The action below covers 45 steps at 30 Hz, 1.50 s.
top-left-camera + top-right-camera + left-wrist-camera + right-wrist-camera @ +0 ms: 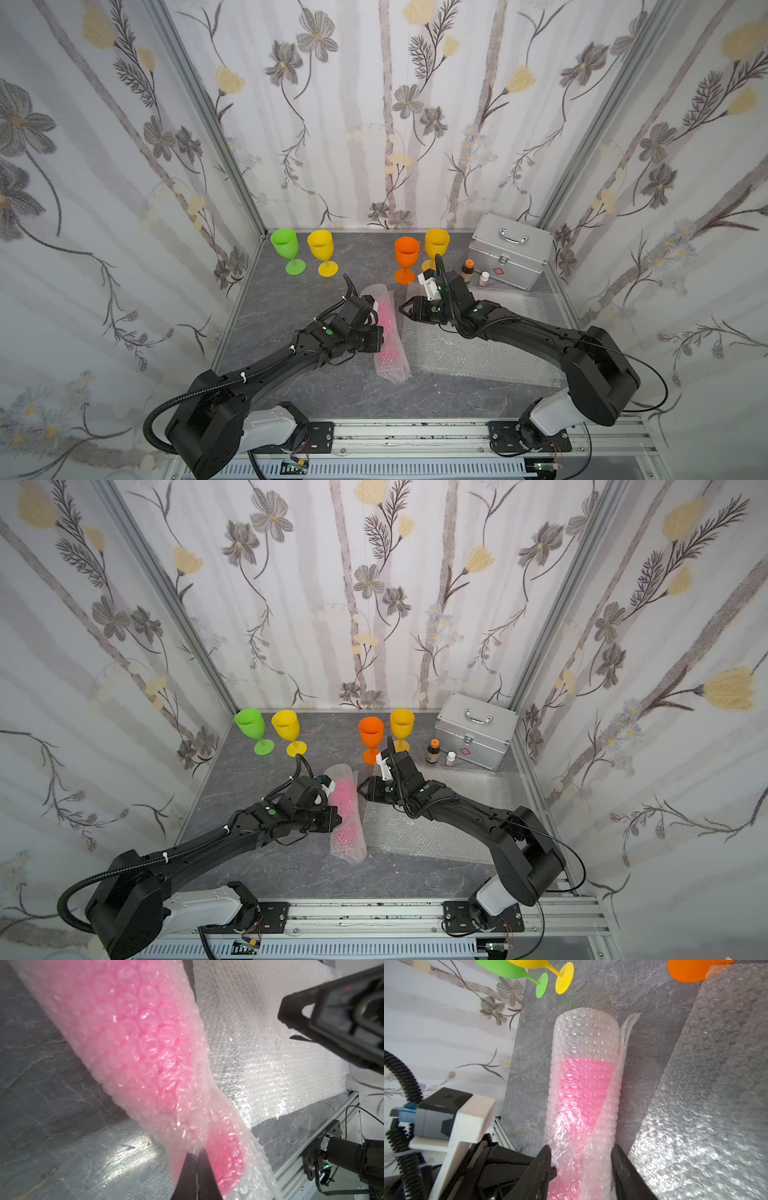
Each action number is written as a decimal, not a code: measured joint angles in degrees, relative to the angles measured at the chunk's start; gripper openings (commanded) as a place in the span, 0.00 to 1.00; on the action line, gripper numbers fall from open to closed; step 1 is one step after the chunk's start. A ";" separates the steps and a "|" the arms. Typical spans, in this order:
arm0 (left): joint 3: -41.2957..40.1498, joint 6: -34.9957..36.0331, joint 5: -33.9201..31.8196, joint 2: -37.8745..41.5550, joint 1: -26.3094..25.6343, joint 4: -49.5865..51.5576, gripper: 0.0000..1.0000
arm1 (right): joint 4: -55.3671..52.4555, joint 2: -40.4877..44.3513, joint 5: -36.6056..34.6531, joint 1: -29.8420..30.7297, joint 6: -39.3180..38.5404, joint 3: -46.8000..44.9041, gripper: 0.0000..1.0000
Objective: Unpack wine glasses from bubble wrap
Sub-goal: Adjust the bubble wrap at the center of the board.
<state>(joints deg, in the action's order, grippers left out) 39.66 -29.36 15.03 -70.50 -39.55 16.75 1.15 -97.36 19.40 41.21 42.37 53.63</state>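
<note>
A roll of bubble wrap (390,349) lies mid-table with the hot pink wine glass (385,318) showing through it. My left gripper (196,1155) is shut on a pinch of the roll's outer layer, about halfway along its left side (380,334). My right gripper (402,309) is open just right of the roll's far half. In the right wrist view its fingers stand either side of the roll (583,1088) without clamping it. Green (286,249), yellow (321,251), orange (406,255) and amber (436,245) wine glasses stand upright at the back.
A flat bubble wrap sheet (482,353) lies under my right arm, right of the roll. A silver case (509,255) stands at the back right, with a brown bottle (467,270) and a small white bottle (484,278) in front of it.
</note>
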 measured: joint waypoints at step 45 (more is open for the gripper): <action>-2.38 -6.62 -0.83 -6.62 0.00 -6.08 0.40 | -14.32 -10.32 -7.54 11.10 -7.04 6.32 0.38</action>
<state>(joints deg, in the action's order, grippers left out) 37.28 -35.99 14.20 -77.12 -39.55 10.68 -13.17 -107.68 11.86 52.31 35.33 59.94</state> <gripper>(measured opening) 0.467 0.377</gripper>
